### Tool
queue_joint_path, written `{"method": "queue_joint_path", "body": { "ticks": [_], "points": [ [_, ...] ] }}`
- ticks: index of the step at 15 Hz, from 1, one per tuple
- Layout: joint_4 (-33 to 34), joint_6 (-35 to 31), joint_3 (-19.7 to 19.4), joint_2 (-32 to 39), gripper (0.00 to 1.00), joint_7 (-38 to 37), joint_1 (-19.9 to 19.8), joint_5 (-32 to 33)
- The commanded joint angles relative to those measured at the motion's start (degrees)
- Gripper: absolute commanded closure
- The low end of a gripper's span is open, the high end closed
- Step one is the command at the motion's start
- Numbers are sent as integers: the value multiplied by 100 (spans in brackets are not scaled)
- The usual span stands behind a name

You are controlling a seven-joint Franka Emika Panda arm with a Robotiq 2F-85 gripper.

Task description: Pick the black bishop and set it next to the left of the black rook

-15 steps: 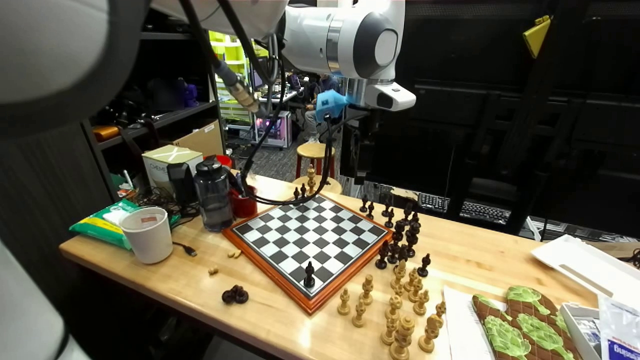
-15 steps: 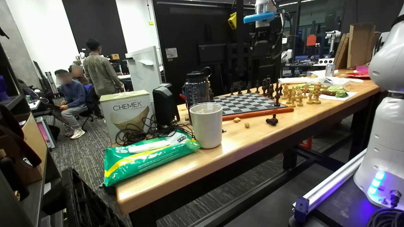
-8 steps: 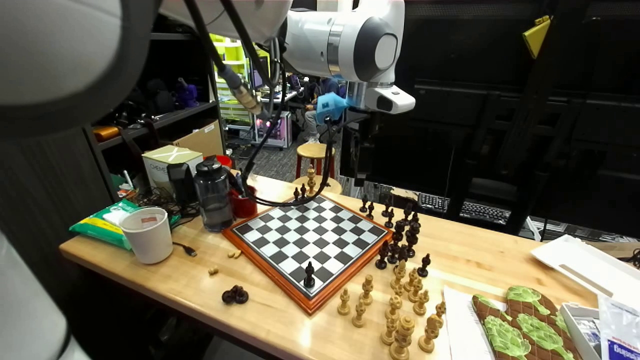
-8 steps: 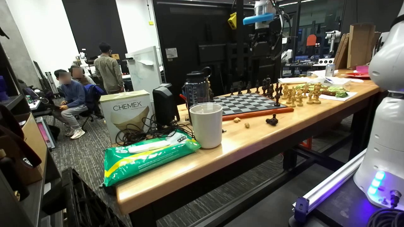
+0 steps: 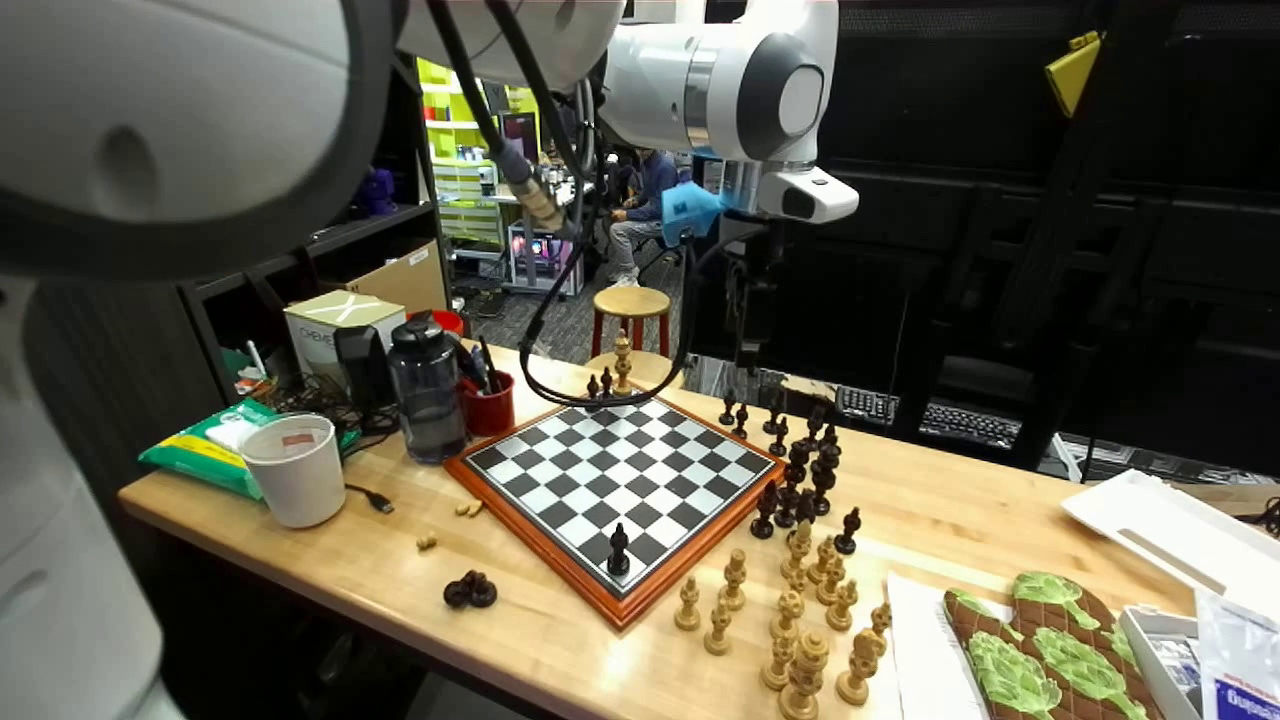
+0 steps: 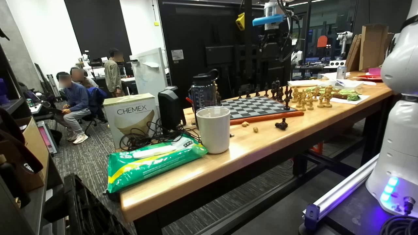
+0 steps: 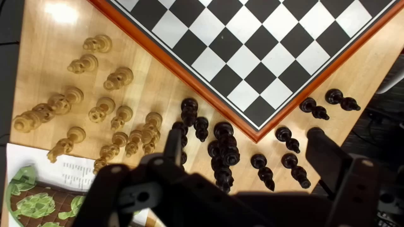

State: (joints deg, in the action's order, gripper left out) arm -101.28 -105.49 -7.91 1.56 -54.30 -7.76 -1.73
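My gripper point(image 7: 244, 135) is open and empty, high above the table, its fingers wide apart on either side of several black pieces in the wrist view. It also shows in both exterior views point(image 5: 752, 310) point(image 6: 271, 44). A black piece with a pointed top, bishop-like point(image 7: 265, 173), stands between the fingers. Beside it stands a flat-topped, rook-like black piece point(image 7: 298, 172). A lone black piece point(image 5: 618, 550) stands on the near corner square of the chessboard point(image 5: 620, 460); its kind is hard to tell. It also shows in an exterior view point(image 6: 287, 102).
Light pieces point(image 5: 735, 580) crowd beside the black ones. A black piece lies fallen point(image 5: 470, 590) near the front edge. A water bottle point(image 5: 425, 390), white cup point(image 5: 293, 470) and red pen cup point(image 5: 488, 405) stand at one end; an oven mitt point(image 5: 1040, 650) lies at the other.
The arm and gripper have shifted to the right in an exterior view. The chess pieces have not moved. A person in the background has walked.
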Motion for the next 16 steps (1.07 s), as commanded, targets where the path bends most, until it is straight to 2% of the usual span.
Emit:
{"method": "queue_joint_path", "body": {
  "ticks": [1, 16],
  "points": [
    [506, 217, -120, 275, 0, 334, -111, -122],
    [1380, 470, -421, 1105, 0, 1271, -434, -448]
  ]
}}
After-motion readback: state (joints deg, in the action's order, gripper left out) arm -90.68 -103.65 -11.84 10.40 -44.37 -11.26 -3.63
